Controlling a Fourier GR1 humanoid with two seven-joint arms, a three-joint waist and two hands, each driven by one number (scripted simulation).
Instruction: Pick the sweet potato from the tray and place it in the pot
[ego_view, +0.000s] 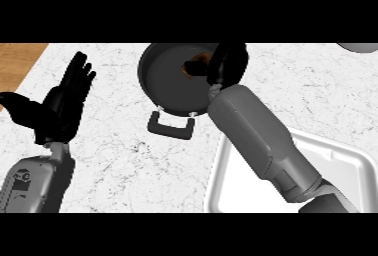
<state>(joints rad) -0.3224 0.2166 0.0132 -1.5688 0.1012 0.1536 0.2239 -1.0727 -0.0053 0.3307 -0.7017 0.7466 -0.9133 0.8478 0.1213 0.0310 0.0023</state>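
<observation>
I see a white marble tabletop with thin dark veins filling almost all my view; at the upper left corner is brown wood.

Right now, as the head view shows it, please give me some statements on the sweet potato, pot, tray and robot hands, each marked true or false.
1. The sweet potato lies on the tray. False: it shows inside the pot's outline, beside the right robot hand.
2. The left robot hand is open, fingers up, at the view's left. True.
3. The pot's handle points toward the view's lower edge. True.
4. The pot stands on the wooden strip. False: it stands on the white counter.
5. The right forearm passes over the tray. True.
</observation>
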